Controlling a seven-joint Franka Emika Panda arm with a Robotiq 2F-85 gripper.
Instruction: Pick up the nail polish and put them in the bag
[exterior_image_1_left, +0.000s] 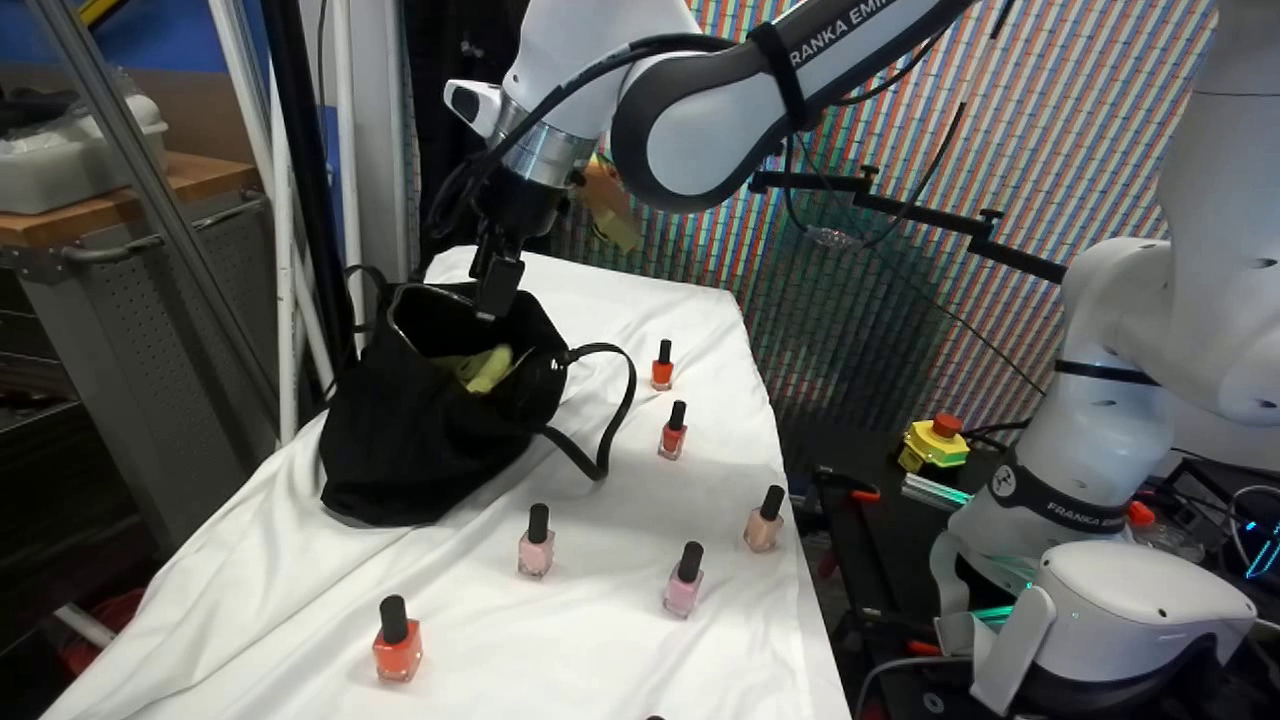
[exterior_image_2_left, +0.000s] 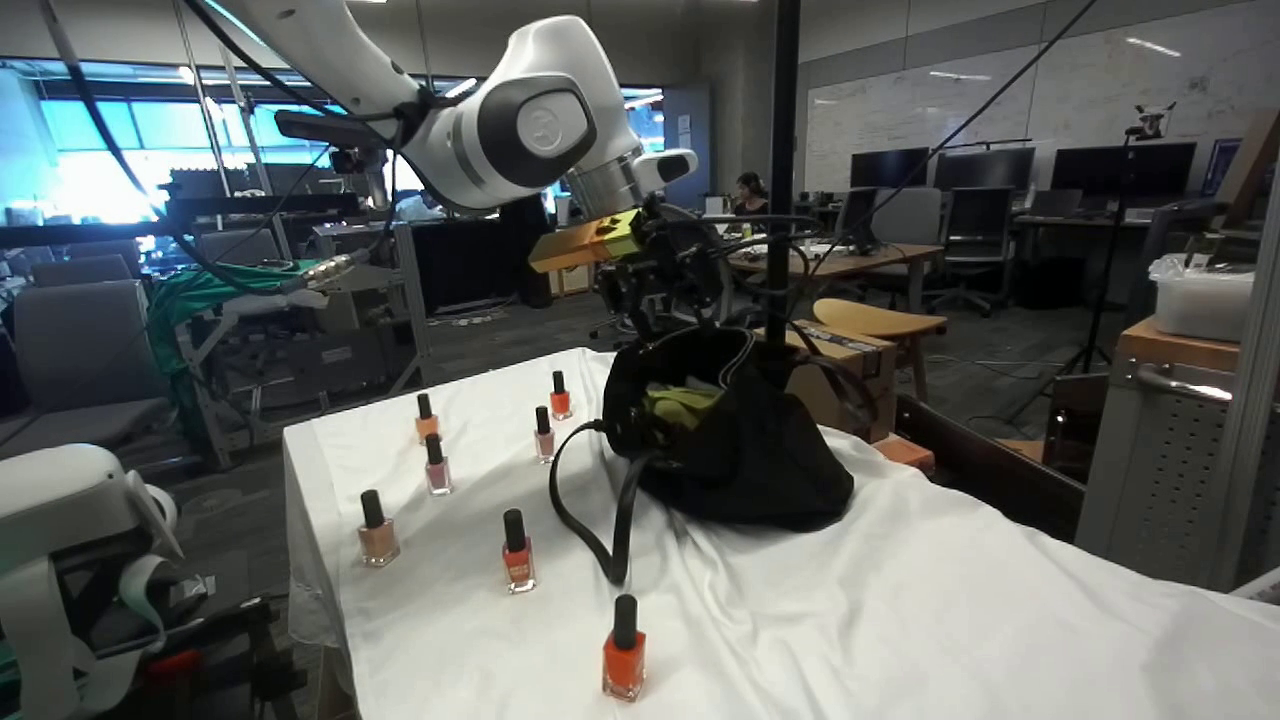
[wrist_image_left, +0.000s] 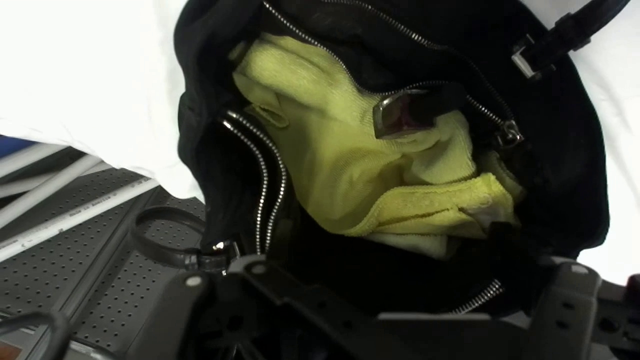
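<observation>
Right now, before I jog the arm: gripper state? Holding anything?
Gripper: open, nothing seen in its grasp, at the mouth of the bag.

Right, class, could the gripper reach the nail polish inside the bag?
Probably yes: the open gripper hangs over the unzipped bag, where nail polish lies atop yellow cloth; the bag's sides may interfere.

White cloth (exterior_image_1_left: 560, 650), monitors (exterior_image_2_left: 1125, 178), whiteboard (exterior_image_2_left: 1060, 112)
</observation>
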